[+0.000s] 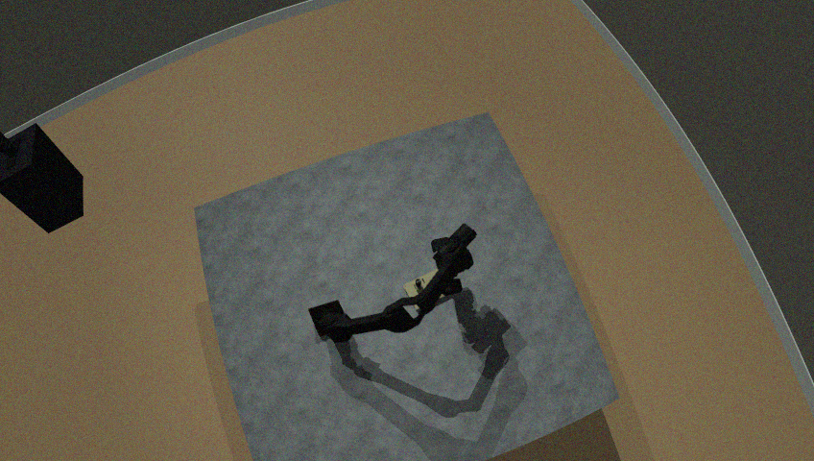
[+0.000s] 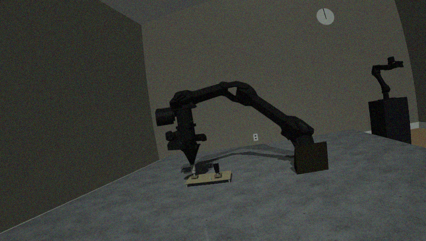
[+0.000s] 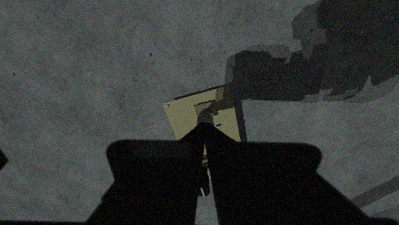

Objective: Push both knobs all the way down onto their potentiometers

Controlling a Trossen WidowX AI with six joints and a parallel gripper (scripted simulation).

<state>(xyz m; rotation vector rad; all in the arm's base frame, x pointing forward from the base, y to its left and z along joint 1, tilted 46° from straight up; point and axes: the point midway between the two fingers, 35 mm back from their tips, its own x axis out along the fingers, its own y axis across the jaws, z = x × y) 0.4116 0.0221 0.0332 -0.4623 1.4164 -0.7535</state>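
The pale yellow circuit board (image 1: 409, 289) (image 2: 204, 181) (image 3: 184, 114) stands on short legs. A light grey knob (image 2: 193, 169) (image 3: 204, 116) is upright over the left potentiometer (image 2: 194, 176) in the exterior view, with a thin bit of shaft seemingly showing below it. A black knob (image 2: 216, 167) (image 1: 418, 283) stands over the right potentiometer (image 2: 217, 175); whether it touches is too dark to tell. My gripper (image 2: 192, 163) (image 3: 204, 127) is shut and empty, pointing down, its tips on or just above the top of the grey knob. The tips hide part of that knob in the wrist view.
The grey table top (image 1: 320, 228) (image 2: 253, 203) carries my arm's dark base block (image 2: 311, 158) (image 1: 326, 317), to the board's right in the exterior view. A second arm on a black pedestal (image 2: 390, 119) (image 1: 48, 182) stands away from the table. My arm's shadow falls across part of the board.
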